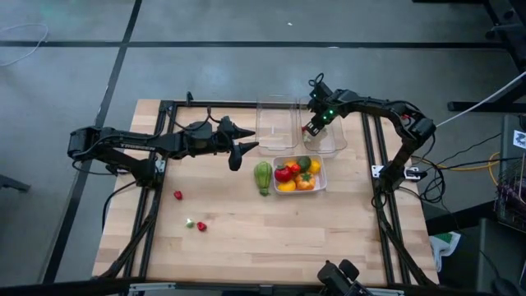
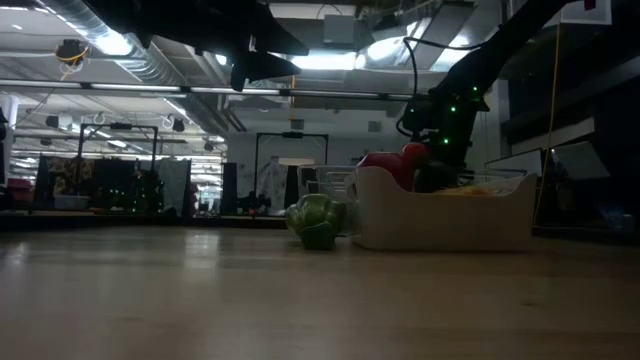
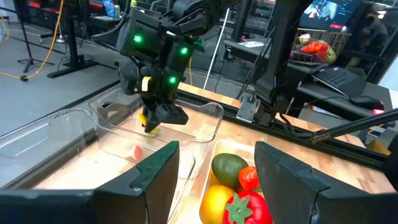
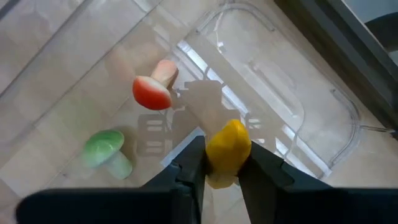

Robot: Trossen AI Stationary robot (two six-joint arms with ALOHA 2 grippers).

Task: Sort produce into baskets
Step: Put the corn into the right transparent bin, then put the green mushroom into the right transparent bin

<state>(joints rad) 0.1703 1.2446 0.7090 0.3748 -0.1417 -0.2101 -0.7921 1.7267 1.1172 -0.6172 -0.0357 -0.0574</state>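
The right gripper grasps a small yellow piece above the clear tub behind the whitish tub; released near the wall, it can bounce out. The floor beside the red mushroom is free. The left gripper, jaws apart, waits left of the whitish tub.

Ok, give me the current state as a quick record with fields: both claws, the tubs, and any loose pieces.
right claw: shut on yellow piece, over right clear tub
right clear tub contents: red mushroom, green mushroom
left claw: open, empty, raised near left clear tub
white tub: full of mixed produce
green ribbed piece: on table beside white tub
loose bits: small red ones at table's left
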